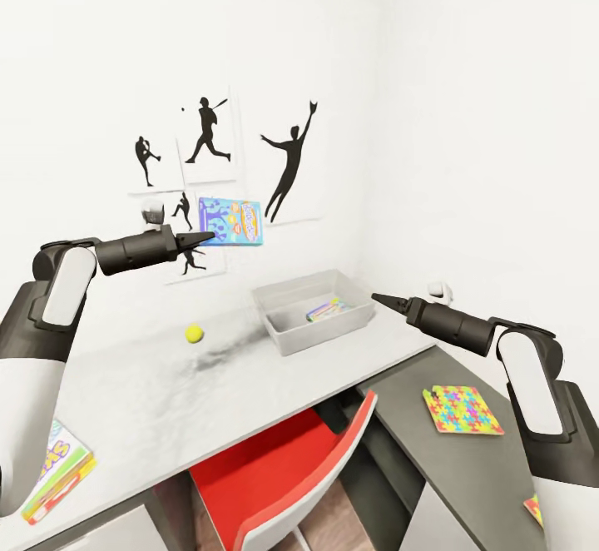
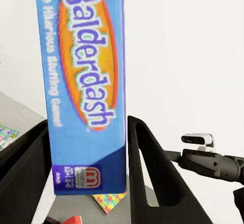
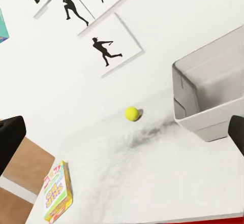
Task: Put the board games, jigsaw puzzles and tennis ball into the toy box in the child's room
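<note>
Left claw clamping blue board game, held above table

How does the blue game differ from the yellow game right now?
The blue game is held in the air by the left gripper; the yellow game lies flat on the table near its edge. The blue one is nearer the toy box. Both are flat printed boxes.

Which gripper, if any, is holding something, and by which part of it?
The left gripper holds the blue board game by one short end, between its jaws. The right gripper holds nothing.
</note>
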You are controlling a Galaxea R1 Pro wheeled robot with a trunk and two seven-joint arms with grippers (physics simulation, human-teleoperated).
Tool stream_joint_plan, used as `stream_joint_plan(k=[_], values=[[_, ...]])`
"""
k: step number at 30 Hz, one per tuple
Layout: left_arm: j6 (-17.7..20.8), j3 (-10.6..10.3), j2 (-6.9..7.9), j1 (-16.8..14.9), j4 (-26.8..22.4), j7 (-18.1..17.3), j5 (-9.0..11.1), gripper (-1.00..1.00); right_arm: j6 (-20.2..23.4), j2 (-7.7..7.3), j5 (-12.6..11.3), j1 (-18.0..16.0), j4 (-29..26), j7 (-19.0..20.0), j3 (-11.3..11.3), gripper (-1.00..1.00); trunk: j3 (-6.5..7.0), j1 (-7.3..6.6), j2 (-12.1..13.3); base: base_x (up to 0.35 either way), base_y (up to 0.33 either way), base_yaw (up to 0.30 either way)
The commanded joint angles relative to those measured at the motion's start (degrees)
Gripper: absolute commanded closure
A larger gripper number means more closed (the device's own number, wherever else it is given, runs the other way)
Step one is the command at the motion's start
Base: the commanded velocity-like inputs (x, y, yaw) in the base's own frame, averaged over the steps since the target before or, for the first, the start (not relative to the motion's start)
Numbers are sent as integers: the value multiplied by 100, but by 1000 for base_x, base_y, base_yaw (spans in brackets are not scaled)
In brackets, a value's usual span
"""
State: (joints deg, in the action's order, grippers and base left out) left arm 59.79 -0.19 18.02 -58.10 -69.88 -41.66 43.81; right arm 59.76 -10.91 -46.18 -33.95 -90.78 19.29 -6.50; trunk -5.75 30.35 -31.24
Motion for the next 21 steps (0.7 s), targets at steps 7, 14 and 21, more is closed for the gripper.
stream_joint_plan(k=[7,14,21], values=[[21,-3,-4,8,-7,-27,13,100,24,1,75,-7,-1,49,-9,-100,-11,4,-10,156,83,-3],[21,-7,-9,15,-14,-27,9,100,24,1,71,-7,-1,59,-16,-100,-11,4,-10,195,-48,44],[21,-8,-6,17,-16,-27,13,100,24,1,60,-7,7,72,-18,-100,-4,4,-10,183,-74,-15]])
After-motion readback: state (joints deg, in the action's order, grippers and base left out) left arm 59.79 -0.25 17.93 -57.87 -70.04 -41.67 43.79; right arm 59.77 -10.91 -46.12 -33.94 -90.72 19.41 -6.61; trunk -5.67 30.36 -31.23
